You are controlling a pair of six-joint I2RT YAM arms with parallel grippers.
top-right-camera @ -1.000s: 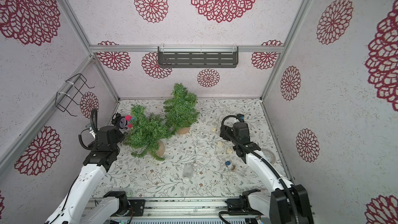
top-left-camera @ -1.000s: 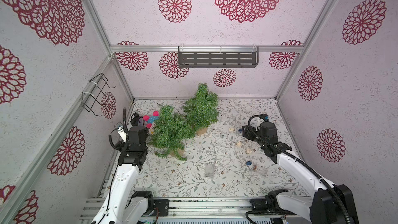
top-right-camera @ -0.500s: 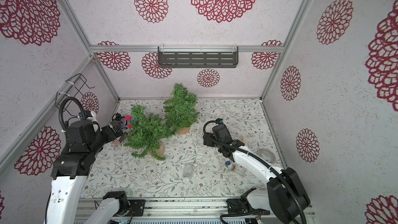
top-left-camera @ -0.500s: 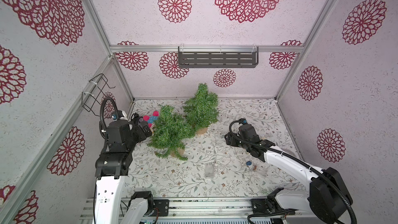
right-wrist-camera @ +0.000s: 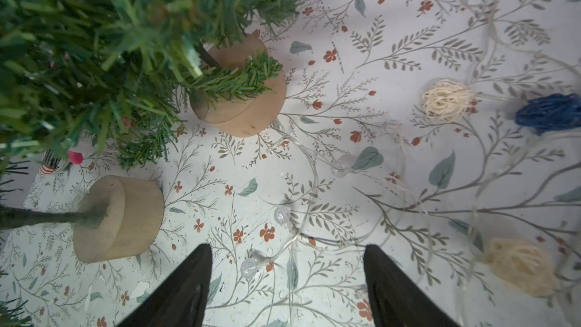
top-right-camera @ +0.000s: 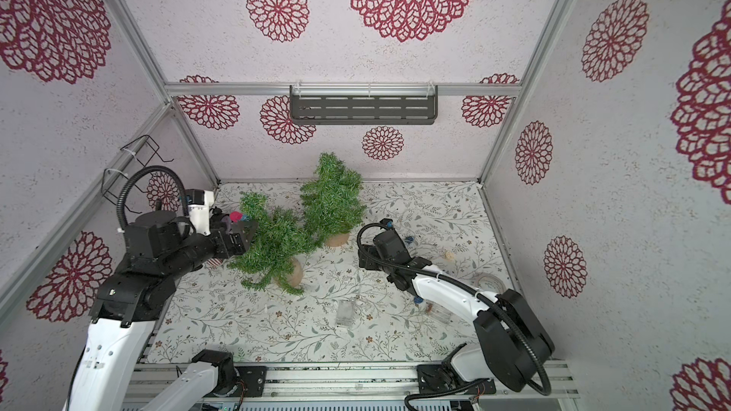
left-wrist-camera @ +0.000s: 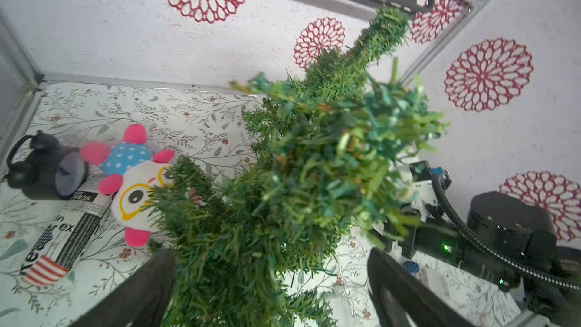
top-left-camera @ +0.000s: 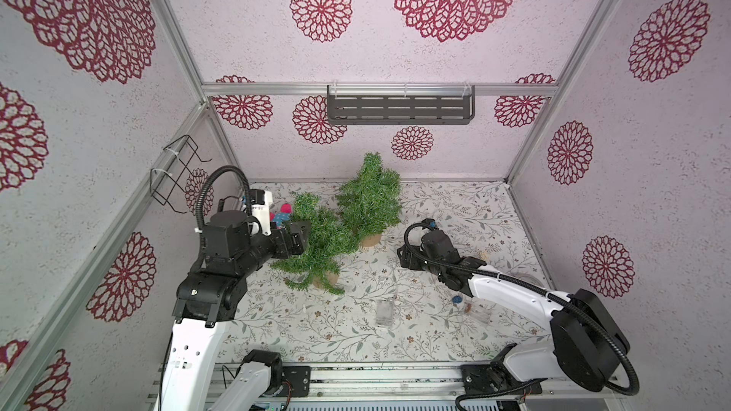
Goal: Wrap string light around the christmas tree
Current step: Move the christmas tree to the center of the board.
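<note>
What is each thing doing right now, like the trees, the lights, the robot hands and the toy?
near tree, standing, no lights seen on it.
far tree, upright, no lights seen on it.
string light, lying loose on the table, unwrapped.
battery box, lying flat on the table.
left gripper, open around the near tree's branches.
right gripper, open, empty, above the string light.
plush toy, lying beside the near tree.

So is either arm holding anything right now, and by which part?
Nothing is gripped. The left fingers stand open around branches of the tree; the right fingers hang open above the string light.
</note>
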